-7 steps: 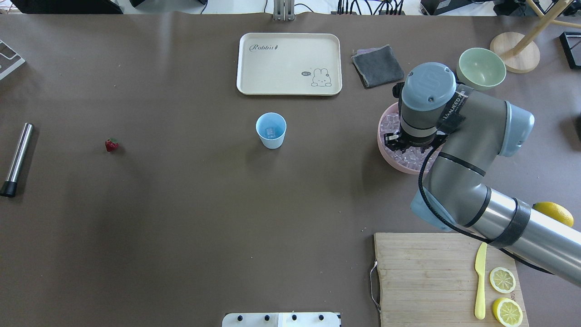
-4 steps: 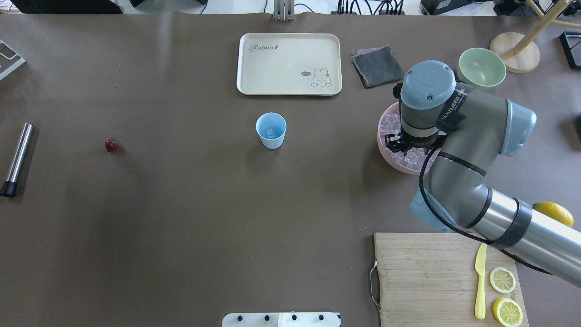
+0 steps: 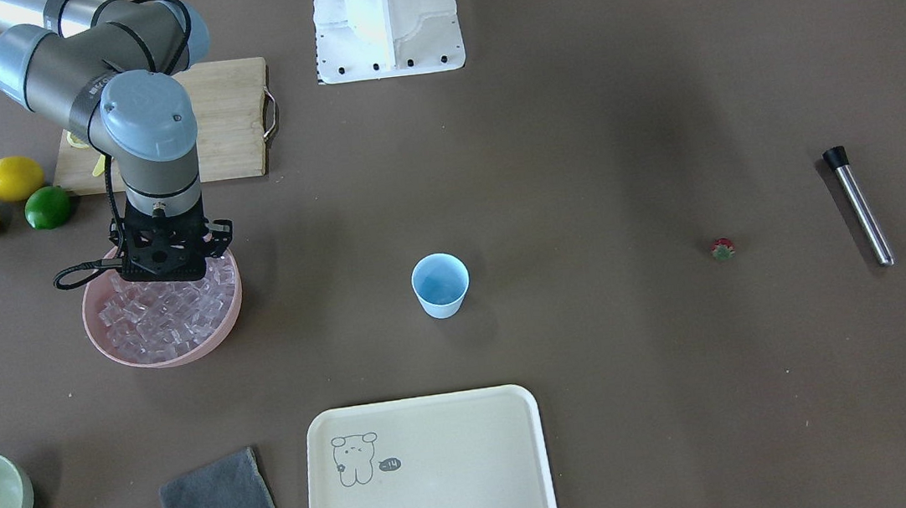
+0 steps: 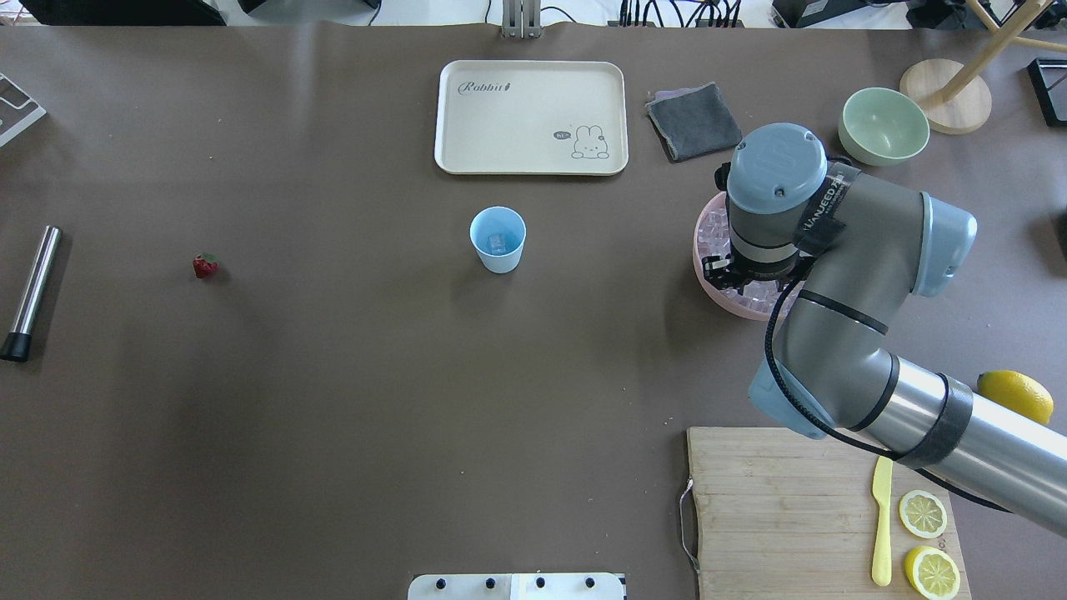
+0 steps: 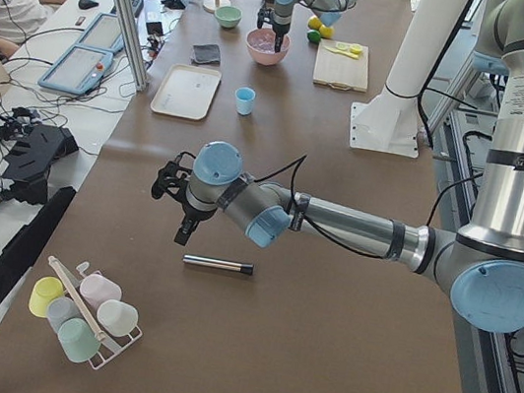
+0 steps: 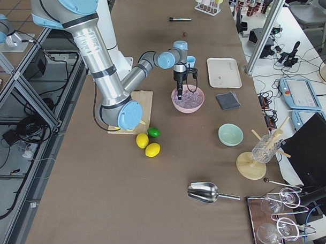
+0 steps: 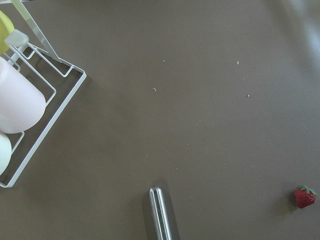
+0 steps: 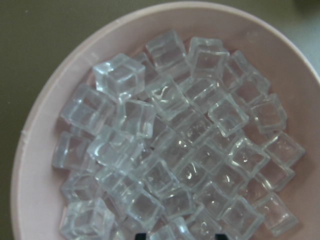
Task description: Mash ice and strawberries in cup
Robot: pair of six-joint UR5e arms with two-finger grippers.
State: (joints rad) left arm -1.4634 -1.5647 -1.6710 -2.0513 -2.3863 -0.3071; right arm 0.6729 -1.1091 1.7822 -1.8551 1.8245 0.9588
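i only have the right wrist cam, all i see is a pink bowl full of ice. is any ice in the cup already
Observer: Yes. The overhead view shows one ice cube inside the light blue cup.
Operator: and the strawberry, is it in there too
Observer: No. The strawberry lies on the bare table, far from the cup, toward the robot's left.
Operator: what is the left arm doing
Observer: The left gripper hangs close to a metal rod without touching it. Only the left side view shows it, and it is wide open.
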